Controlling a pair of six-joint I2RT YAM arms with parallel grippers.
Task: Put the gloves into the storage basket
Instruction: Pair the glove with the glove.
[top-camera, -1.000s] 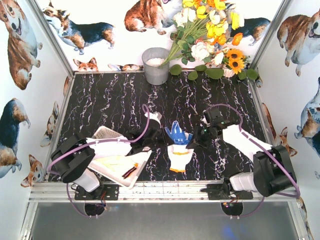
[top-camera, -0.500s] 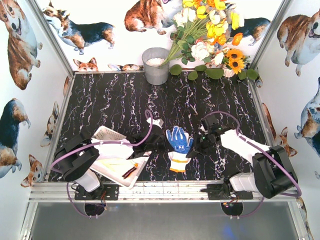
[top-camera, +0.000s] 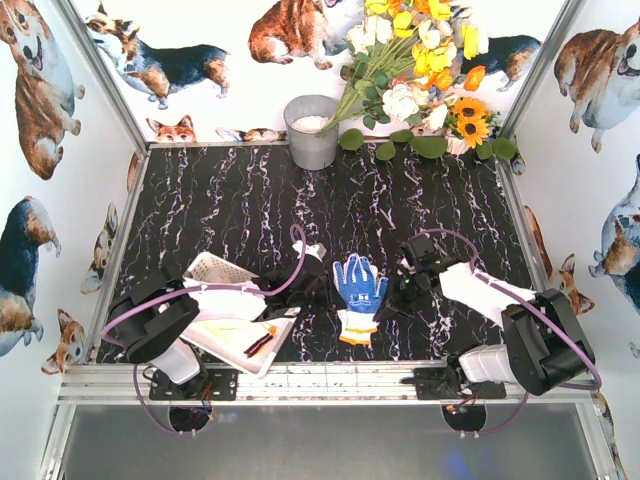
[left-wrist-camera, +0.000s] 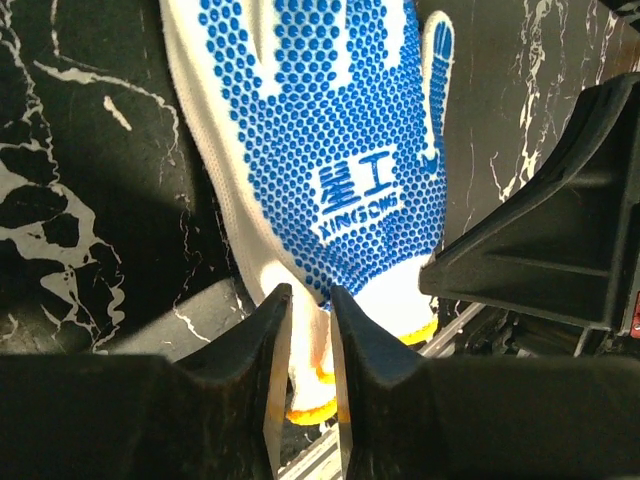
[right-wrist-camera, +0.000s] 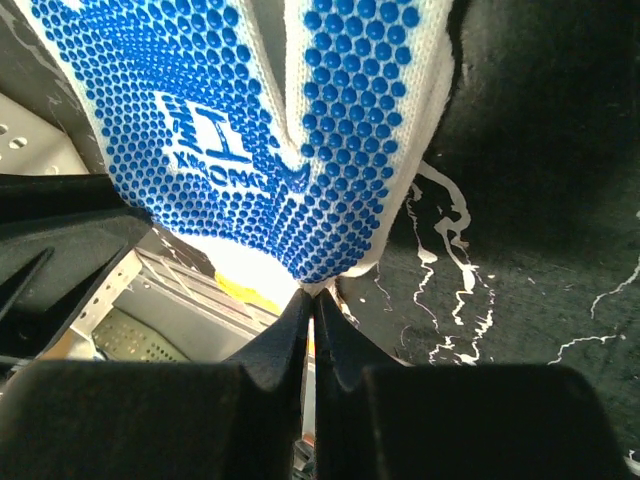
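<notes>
A blue-dotted white glove (top-camera: 358, 283) with an orange-edged cuff lies spread palm-up in the near middle of the table, between my two grippers. My left gripper (top-camera: 328, 290) is starting to open at its cuff, which the left wrist view shows between the slightly parted jaws (left-wrist-camera: 310, 305) with the glove (left-wrist-camera: 340, 150) stretching away. My right gripper (top-camera: 386, 298) is shut on the glove's right edge, and its wrist view shows the tips (right-wrist-camera: 312, 298) pinching the fabric (right-wrist-camera: 230, 110). The white storage basket (top-camera: 215, 268) sits at the near left, partly under my left arm, with pale gloves (top-camera: 235, 330) inside.
A grey metal bucket (top-camera: 312, 132) stands at the back centre beside a bunch of flowers (top-camera: 425, 70). The aluminium frame rail (top-camera: 320, 378) runs along the near edge. Corgi-printed walls close in both sides.
The glove was bunched and lifted a second ago and now lies spread out flat. Both grippers have shifted slightly nearer with it; the right has stayed shut on it, while the left is starting to open.
</notes>
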